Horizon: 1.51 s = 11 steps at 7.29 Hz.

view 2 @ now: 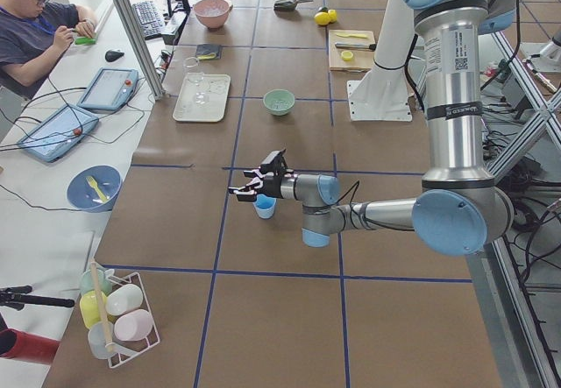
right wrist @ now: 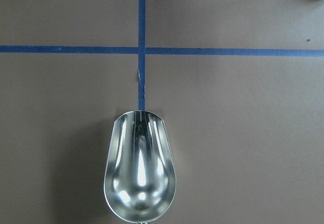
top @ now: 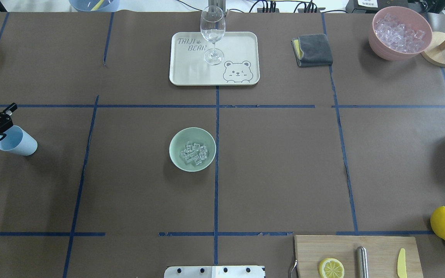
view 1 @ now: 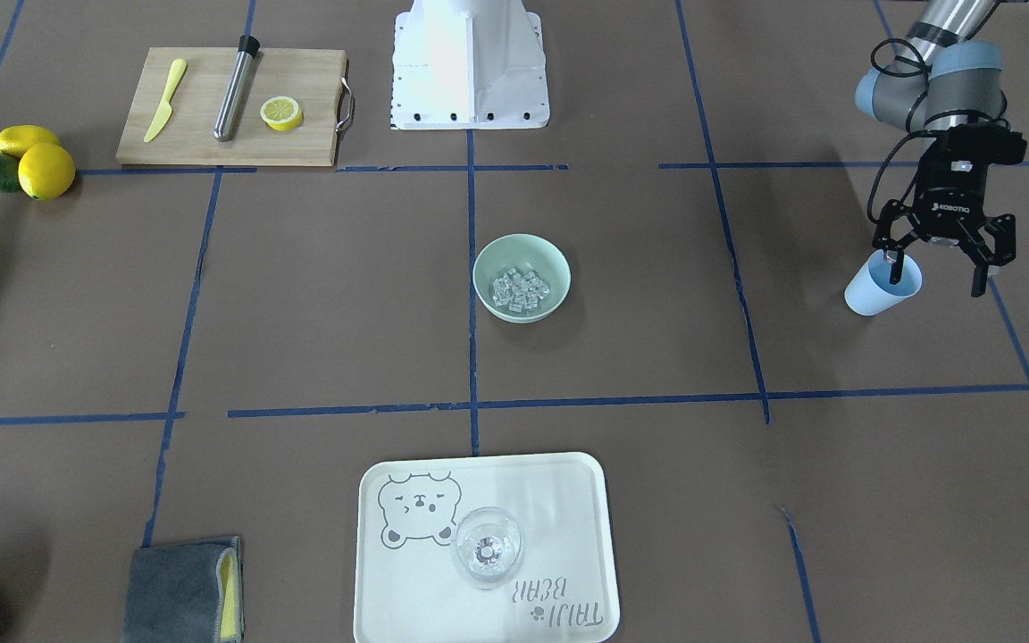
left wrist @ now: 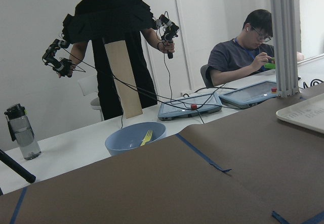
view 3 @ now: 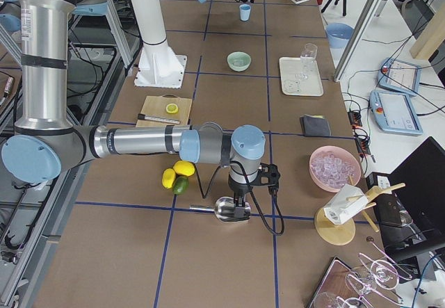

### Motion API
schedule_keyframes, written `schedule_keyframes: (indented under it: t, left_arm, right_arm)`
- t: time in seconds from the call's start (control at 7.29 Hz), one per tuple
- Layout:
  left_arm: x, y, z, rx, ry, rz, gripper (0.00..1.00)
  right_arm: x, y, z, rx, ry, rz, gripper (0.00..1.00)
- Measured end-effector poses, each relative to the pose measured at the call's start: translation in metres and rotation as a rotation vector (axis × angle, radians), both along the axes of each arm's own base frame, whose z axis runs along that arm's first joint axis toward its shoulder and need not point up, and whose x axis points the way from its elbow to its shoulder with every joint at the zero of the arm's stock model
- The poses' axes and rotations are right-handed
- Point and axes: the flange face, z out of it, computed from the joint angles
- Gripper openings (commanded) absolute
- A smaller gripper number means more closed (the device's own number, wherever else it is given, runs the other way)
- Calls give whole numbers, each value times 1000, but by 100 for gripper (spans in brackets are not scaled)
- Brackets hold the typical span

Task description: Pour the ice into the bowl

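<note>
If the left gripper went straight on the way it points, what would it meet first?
The way looks free: the left gripper points roughly level above the light blue cup, and its wrist view shows bare table ahead, then a white desk and people; depth beyond the table's edge is unclear.

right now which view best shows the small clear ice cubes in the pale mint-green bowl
Exterior front-facing: the ice cubes sit central, distinct in the bowl. Overhead shows them nearly as well; side views, only a distant bowl; wrist views, nothing.

bowl (view 1: 523, 248): mint-green | ice (view 1: 520, 288): clear | cup (view 1: 872, 295): light blue | table (view 1: 318, 295): brown, blue-tape grid | tray (view 1: 559, 500): cream, bear print
</note>
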Motion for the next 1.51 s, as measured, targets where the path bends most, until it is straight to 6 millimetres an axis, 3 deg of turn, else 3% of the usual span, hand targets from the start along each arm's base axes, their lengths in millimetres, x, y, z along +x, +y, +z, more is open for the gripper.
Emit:
schedule_keyframes:
  t: [0.41,0.69,0.82,1.1,1.51]
  left_arm:
    - [-71,-61,-45,-205,-234,65,100]
    - [-136,-108,-56,-363,-412,96,100]
    - [-169,-123,-51,-506,-416,139,100]
    - [-211,-124,-25,-827,-310,261,100]
    - [-250,-81,30,-1173,-36,389,100]
  right_arm:
    - [0,0,1,-1,0,0,100]
    - [0,1,1,-1,0,0,100]
    - [0,1,0,0,0,0,100]
    - [0,0,0,0,0,0,100]
    - [-2,-11,-16,30,-10,1,100]
